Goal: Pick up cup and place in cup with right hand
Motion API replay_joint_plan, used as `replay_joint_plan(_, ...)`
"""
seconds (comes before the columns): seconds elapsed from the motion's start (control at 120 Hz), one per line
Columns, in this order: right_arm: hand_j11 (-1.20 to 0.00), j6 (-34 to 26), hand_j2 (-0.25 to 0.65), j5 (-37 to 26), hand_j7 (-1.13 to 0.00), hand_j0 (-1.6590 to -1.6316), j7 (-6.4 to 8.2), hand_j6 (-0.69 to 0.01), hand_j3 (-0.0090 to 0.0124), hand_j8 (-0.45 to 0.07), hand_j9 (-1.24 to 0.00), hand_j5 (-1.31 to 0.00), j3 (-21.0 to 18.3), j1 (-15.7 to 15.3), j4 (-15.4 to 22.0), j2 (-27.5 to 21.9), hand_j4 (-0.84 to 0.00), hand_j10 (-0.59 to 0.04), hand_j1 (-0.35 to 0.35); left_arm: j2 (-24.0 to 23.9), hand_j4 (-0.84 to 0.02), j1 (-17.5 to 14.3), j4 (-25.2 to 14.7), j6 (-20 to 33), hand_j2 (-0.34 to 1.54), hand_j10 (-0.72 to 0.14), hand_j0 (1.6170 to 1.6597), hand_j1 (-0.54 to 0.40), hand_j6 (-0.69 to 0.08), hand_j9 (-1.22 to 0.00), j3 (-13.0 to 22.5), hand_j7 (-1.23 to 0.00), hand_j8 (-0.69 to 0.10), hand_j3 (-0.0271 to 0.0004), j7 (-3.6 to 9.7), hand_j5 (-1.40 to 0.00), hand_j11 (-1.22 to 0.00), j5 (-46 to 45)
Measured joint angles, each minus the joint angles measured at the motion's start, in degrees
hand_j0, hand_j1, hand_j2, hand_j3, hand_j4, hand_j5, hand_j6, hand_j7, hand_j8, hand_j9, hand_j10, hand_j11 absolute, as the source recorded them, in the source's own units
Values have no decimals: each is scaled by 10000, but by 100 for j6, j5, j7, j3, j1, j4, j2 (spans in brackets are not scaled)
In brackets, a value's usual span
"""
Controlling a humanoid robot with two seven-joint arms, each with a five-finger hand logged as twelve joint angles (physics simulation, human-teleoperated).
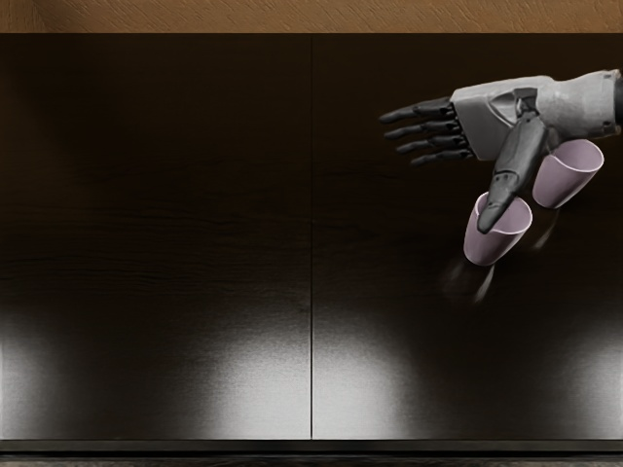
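Note:
Coming in from the right edge, my right hand (450, 180) is open, its four fingers spread toward the left and its thumb pointing down toward the viewer. One pink cup (496, 243) stands below the palm, and the thumb tip overlaps its mouth; whether it touches the cup I cannot tell. A second pink cup (565, 181) stands to the right and farther back, below the wrist, its rim partly covered by the hand. The two cups are apart. Nothing is held.
The dark, glossy table (195, 243) has a seam down its middle and a front edge along the bottom of the picture. Behind its back edge lies a brown surface (292, 16).

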Motion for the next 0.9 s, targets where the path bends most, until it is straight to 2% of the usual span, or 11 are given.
replay_joint_plan(0.058,-378,-109,-58,-252,-379,-16581,0,-286,0,-288,-378,-378,-611,504,-125,183,-288,-290,-3144,0,2,-73,0,-1,-2,2,16581,3487,3,0,4,1,3,0,0,1,0,1)
replay_joint_plan(0.125,-379,-221,-60,-500,-380,-16581,0,-295,0,-295,-379,-380,-1058,847,-204,288,-294,-294,-3143,0,0,-74,-1,0,-1,0,16581,3489,0,0,11,0,0,0,0,0,0,1)
replay_joint_plan(0.292,-380,-563,-61,-1278,-380,-16581,0,-312,0,-309,-381,-382,-1483,1248,-249,366,-308,-304,-3143,0,-1,-83,0,0,0,-1,16581,3490,-1,0,20,0,-1,0,0,0,0,0)
replay_joint_plan(0.55,-383,-838,-60,-2118,-382,-16581,0,-331,0,-323,-384,-385,-1951,1369,-54,368,-321,-315,-3143,0,-1,-66,0,0,0,-1,16581,3491,-2,0,20,0,-2,0,0,0,0,0)
replay_joint_plan(0.708,-374,-912,-58,-2259,-372,-16581,0,-334,0,-324,-375,-377,-2088,1342,364,60,-321,-314,-3152,0,-2,-66,0,0,0,-1,16581,3491,-2,0,22,0,-2,0,0,0,0,-1)
replay_joint_plan(0.9,-507,-1657,-76,-2683,-505,-16581,0,-447,0,-436,-508,-511,-2190,1325,999,-335,-431,-423,-3033,0,-1,-72,1,0,0,-1,16581,3490,-1,0,22,0,-1,0,0,0,0,-1)
